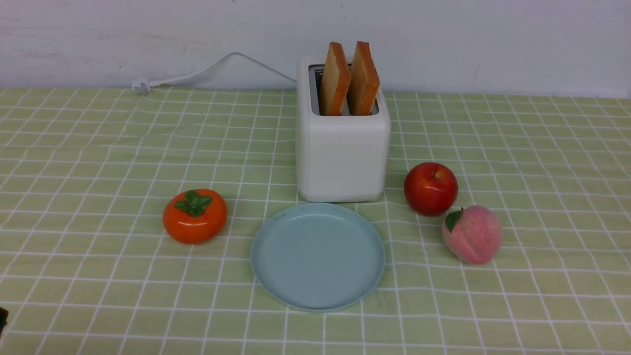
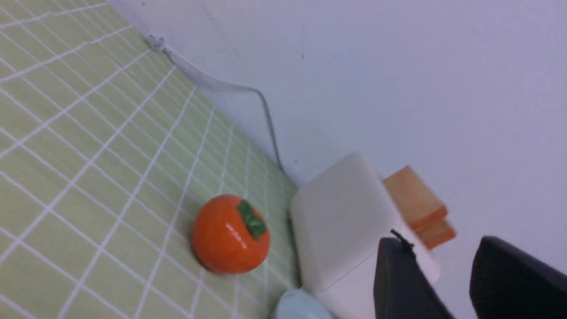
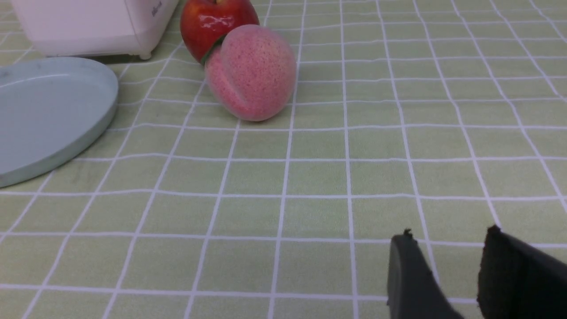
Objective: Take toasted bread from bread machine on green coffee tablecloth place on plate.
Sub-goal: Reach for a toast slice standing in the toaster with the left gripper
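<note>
toasted bread: two slices [image 1: 335, 81] [image 1: 363, 81], upright with a slight lean, lower parts in the bread machine slots, tops sticking out; ahead and to the right of the left end effector [image 2: 443, 259], well apart from it
bread machine: white [image 1: 345, 158], dark slots in grey surround, on the cloth, beyond the plate as seen from both end effectors
plate: pale blue, round [image 1: 318, 256], nothing on it; right of the left end effector and farther forward, just in front of the bread machine
left end effector: fingers apart, nothing between them
right end effector [image 3: 447, 248]: fingers apart, nothing between them, above the cloth; out of front view
orange-red fruit: green leafy top [image 1: 194, 216]; forward and right of the left end effector, closer to it than the bread machine
red apple: [image 1: 431, 189] out ahead of the right end effector, farther than the peach
pink peach: one green leaf [image 1: 472, 234]; ahead of the right end effector, near the apple, well apart from the fingers
white cord: with plug [image 1: 141, 86], far ahead of the left end effector, by the wall [image 1: 468, 44]
green coffee tablecloth: white grid [image 1: 123, 296], spread ahead of both end effectors
</note>
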